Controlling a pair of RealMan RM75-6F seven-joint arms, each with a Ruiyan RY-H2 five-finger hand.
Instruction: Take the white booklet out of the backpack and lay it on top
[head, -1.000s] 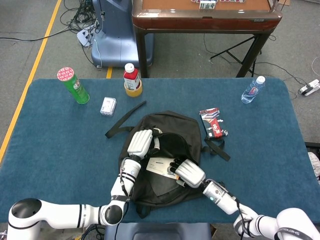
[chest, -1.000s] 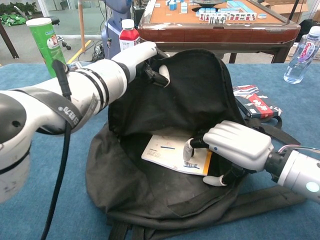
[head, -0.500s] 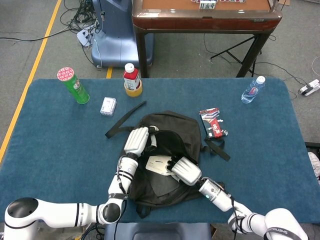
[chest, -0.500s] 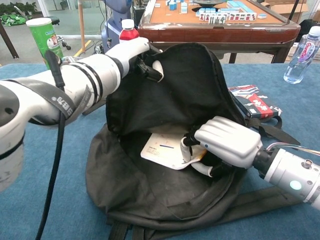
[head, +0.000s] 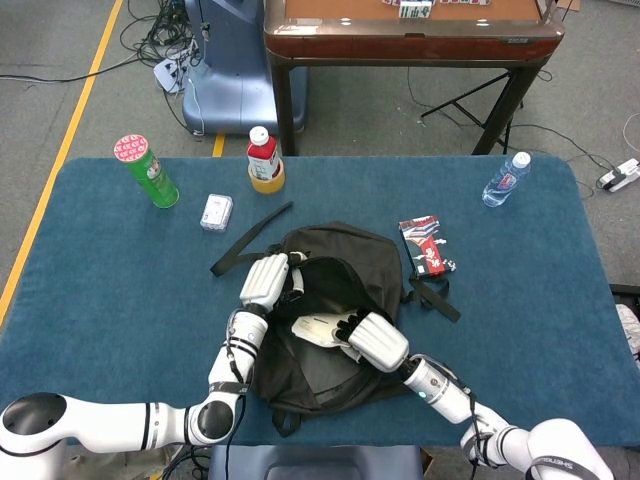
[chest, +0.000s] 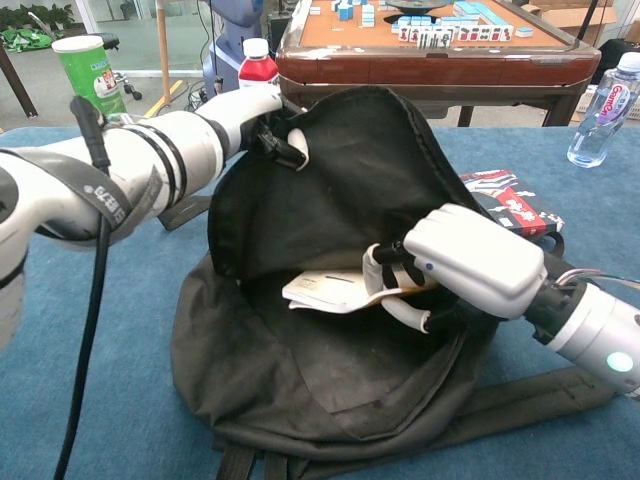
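booklet still inside the bag

blue felt covered the table (head: 110, 290), and on it the black backpack (head: 340, 375) lay with its mouth gaping toward me. i judged i was in the lifting-out step: the white booklet (chest: 325, 290) was raised off the bag's inner lining but sat inside the opening, under the flap.

my left arm reached in from the near left, forearm stretched long across the chest view, and the left hand (head: 264, 281) gripped the upper edge of the flap, fingers curled over the fabric, holding the mouth open. my right arm came in low from the near right. the right hand (chest: 470, 262) was knuckles-up inside the opening, its fingers (chest: 372, 272) hooked around the booklet's right end, pinching it so the free end pointed left and drooped a little.

the next move, as i read it, called for drawing the right hand back and up clear of the flap's rim without the booklet catching on the cloth. then i would need the left hand to let the flap drop, so that there was a flat top to lay the booklet on. the grip covered only one end, so a slip seemed possible.
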